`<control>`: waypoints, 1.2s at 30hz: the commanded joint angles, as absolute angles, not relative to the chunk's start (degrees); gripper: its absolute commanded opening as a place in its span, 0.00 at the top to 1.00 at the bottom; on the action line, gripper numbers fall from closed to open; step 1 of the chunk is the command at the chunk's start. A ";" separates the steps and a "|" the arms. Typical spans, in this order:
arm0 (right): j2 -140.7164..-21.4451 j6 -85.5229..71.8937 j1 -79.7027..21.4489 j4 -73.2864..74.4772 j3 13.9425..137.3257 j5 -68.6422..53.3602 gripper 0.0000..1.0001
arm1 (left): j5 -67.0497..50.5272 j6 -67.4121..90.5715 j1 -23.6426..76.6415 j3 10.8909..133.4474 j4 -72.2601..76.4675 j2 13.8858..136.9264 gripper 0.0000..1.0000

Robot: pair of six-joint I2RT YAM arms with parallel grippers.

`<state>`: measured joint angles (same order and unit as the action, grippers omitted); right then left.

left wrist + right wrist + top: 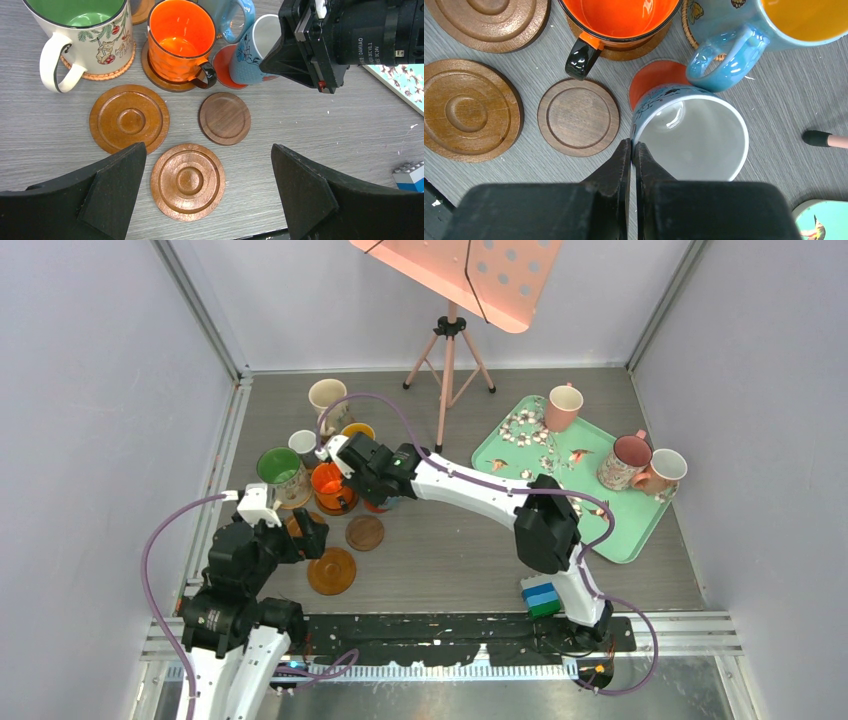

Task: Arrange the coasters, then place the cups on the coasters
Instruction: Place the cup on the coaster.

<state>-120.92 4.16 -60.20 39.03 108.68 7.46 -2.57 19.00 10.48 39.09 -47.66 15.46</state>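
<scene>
**Desk:** Where was the right arm?

**Me:** Stretched across to the cluster on the left of the table. The right gripper (632, 146) sat at the near rim of the blue mug with the white inside (689, 132). Its jaws were closed to a thin slit, and as far as I could read my wrist view, the mug's wall was pinched between them. That mug stood on the red coaster (651, 80), just beside the orange mug (180, 42) and the light-blue mug with the yellow inside (774, 25).

**Desk:** And your left?

**Me:** The left gripper (207, 150) hung with its jaws spread wide, holding nothing. Three bare coasters lay below it. The nearer grooved coaster (187, 181) was between the fingers, with the farther grooved coaster (129, 118) and the plain dark coaster (225, 118) beyond.

**Desk:** The other cups?

**Me:** The orange mug stood on a brown coaster (151, 75) and the green-lined mug (82, 35) on a woven-edged coaster (107, 74). On the mint tray (620, 530), well apart to the right, I saw a plain pink cup (563, 407), a patterned cup (625, 462) and a salmon cup (662, 470).
</scene>
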 commanded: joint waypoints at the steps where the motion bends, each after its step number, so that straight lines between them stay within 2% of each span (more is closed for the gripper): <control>1: -120.61 4.97 -60.12 36.73 113.09 9.00 0.94 | -1.89 18.28 10.20 40.96 -46.91 14.94 0.01; 36: -124.25 6.97 -59.37 39.04 119.02 10.39 0.95 | -2.09 18.28 10.20 40.87 -46.89 14.94 0.01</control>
